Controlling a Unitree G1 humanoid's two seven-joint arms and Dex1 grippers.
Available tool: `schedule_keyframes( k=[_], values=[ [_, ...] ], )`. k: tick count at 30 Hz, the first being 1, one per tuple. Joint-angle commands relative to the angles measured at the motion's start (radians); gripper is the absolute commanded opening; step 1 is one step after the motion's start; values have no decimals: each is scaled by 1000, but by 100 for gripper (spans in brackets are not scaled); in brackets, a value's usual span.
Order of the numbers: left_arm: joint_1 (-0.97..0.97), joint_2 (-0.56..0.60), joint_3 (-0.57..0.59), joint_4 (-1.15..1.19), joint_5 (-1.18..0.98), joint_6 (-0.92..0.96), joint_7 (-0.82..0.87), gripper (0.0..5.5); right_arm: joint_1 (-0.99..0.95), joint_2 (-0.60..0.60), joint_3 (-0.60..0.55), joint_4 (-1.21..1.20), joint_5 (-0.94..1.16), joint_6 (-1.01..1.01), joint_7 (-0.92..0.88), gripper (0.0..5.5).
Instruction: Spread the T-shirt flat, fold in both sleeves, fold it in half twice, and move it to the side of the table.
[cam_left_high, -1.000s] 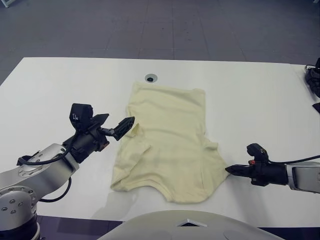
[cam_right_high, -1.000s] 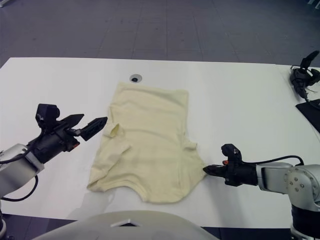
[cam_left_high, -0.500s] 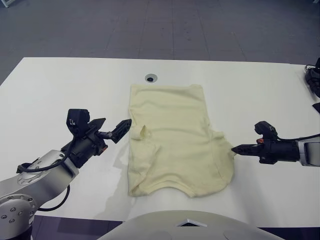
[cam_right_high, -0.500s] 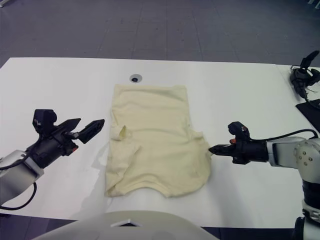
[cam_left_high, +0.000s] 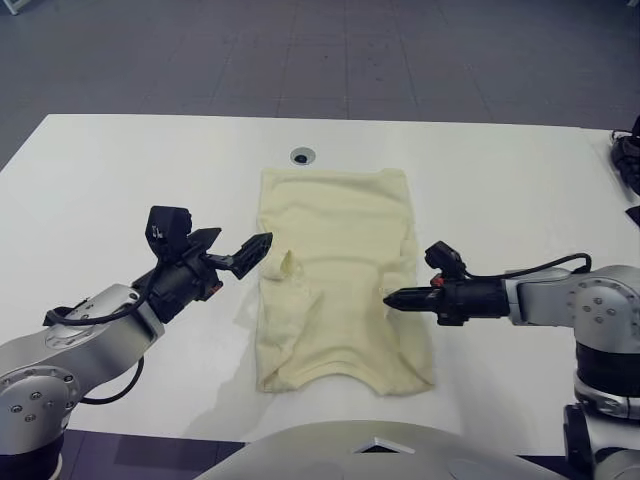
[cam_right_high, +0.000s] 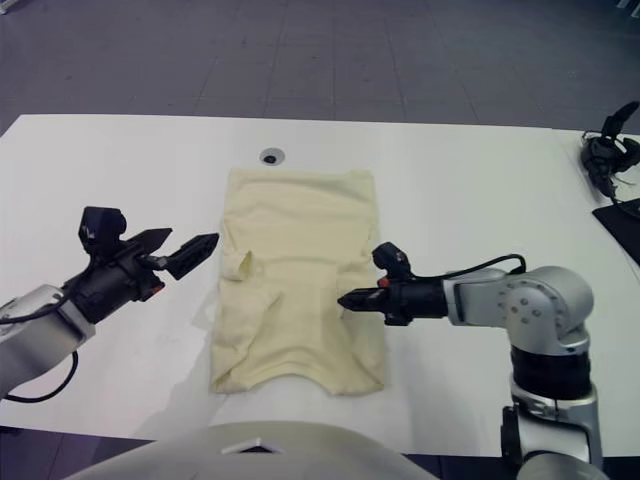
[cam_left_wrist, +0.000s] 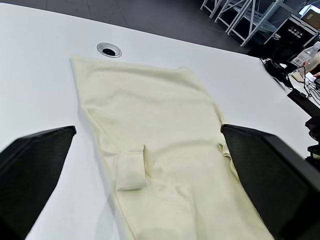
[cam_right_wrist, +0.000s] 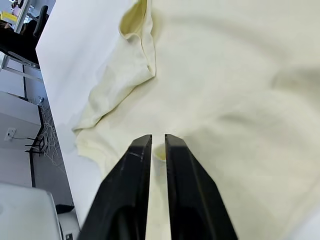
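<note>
Right hand (cam_right_high: 346, 299), at centre-right of the head view, has its two fingers pressed nearly together on a small fold of pale cloth, which the wrist view shows caught between the fingertips (cam_right_wrist: 141, 145). It sits low over the T-shirt (cam_left_high: 340, 230), with the shirt's right side turned inward over the body, so the sleeve fold on that side looks in hand but not yet laid down. Left hand (cam_left_high: 240, 250), at centre-left, hovers with its fingers spread wide and holds nothing, its tips just beside the shirt's left edge. There the left sleeve (cam_left_wrist: 131, 170) lies curled up in a small loop instead of flat. The shirt lies lengthwise in the middle of the white bench (cam_left_high: 120, 170), its far edge near a round cable hole (cam_left_high: 301, 155) and its near edge close to the lower rim of the frame. The pinch looks shallow, so the cloth could slip out before the fold is set down, letting the flap fall back crooked. Pulling further across could also drag the whole body sideways and rumple the layers beneath. On the other side, the curled sleeve invites a grasp that catches two layers at once, which would fold a crease into the shirt.
</note>
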Motion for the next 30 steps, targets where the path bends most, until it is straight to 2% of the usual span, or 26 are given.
schedule_keyframes(
  k=[1,3,5,9,11,12,15,19,22,27,29,30],
  values=[
    [43,74,-24,-29,79,50,-49,540,-54,33,-124,24,8,-3,-37,110],
    [120,117,-3,-77,157,65,-129,540,-17,-47,-150,-27,-18,-107,30,147],
    [255,168,54,-149,275,65,-270,540,89,-234,-115,-100,-98,-268,203,184],
    [592,263,160,-223,612,-32,-644,540,415,-645,-41,-195,-283,-594,712,242],
    [719,289,189,-241,731,-95,-816,540,556,-745,-67,-219,-354,-712,883,274],
    [780,304,192,-248,803,-151,-906,540,611,-772,-65,-213,-417,-786,913,290],
    [909,327,148,-230,1049,-345,-1050,540,687,-788,-31,-168,-610,-1013,898,336],
    [956,311,28,-163,1370,-552,-1018,540,772,-725,-33,-160,-765,-1252,862,407],
    [895,243,-77,-142,1512,-578,-931,540,800,-649,-9,-160,-851,-1407,797,462],
    [873,165,-265,-120,1710,-640,-888,540,820,-568,49,-108,-1006,-1651,692,537],
    [849,139,-332,-97,1772,-665,-880,506,793,-532,85,-84,-1053,-1716,648,540],
    [826,125,-359,-81,1808,-671,-873,481,776,-513,106,-72,-1076,-1746,625,519]
  ],
)
